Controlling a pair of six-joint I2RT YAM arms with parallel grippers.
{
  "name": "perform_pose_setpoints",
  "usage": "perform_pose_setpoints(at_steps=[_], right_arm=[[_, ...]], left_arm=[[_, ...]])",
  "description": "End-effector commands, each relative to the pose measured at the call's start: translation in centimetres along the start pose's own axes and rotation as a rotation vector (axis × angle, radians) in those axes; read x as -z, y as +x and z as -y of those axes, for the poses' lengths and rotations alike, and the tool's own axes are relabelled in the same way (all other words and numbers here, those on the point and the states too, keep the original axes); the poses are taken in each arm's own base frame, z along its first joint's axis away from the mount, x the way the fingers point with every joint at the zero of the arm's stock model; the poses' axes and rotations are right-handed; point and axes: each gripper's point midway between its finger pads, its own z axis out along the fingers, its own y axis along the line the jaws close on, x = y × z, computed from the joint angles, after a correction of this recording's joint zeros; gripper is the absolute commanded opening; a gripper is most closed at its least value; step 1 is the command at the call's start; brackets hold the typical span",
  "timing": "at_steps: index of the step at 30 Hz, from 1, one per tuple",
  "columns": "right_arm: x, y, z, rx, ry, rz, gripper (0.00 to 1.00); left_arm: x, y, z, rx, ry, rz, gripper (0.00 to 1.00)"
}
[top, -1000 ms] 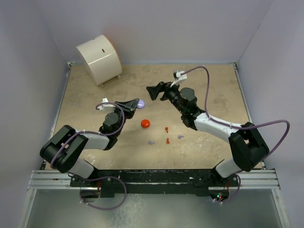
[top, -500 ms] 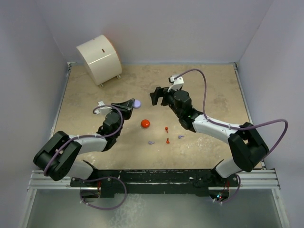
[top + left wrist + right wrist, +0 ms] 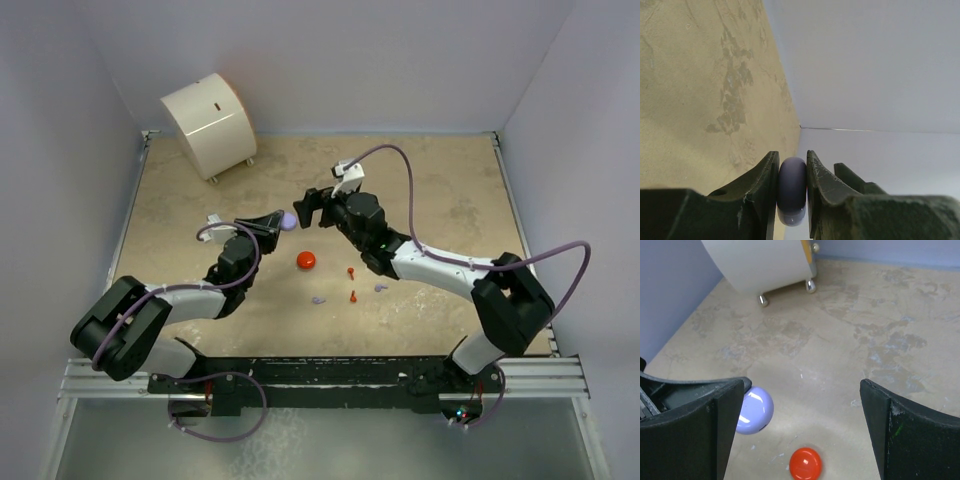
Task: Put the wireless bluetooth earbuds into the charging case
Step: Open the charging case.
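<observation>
Four earbuds (image 3: 354, 296): a red-orange pair and a lilac pair lie loose on the table (image 3: 450, 200), on the arm-base side of the right gripper (image 3: 308, 205), well apart from both tools.
Left gripper (image 3: 792, 167): narrow, clamped on the lilac case (image 3: 791, 187), pinched edge-on between its fingers.
Right gripper: jaws spread wide, holding nothing; its left finger is just beside the lilac case.
Red case (image 3: 805, 463): on the table, between the right gripper's fingers in its wrist view.
White drum (image 3: 760, 260): far beyond the right gripper.

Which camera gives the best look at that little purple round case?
Right wrist: the lilac case shows its round glossy face, large. The left wrist view sees it edge-on, pinched in the left gripper; the top view shows a tiny dot.
</observation>
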Motion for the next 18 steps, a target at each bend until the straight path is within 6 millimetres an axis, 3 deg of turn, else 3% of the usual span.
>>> perform_pose_setpoints(at_steps=[1, 18], right_arm=[[-0.5, 0.2, -1.2, -0.008, -0.013, 0.003, 0.99], [0.9, 5.7, -1.8, -0.028, -0.035, -0.099, 0.99]], left_arm=[[-0.3, 0.2, 3.0, 0.033, 0.070, 0.001, 0.00], [0.0, -0.1, 3.6, 0.037, 0.085, 0.005, 0.00]])
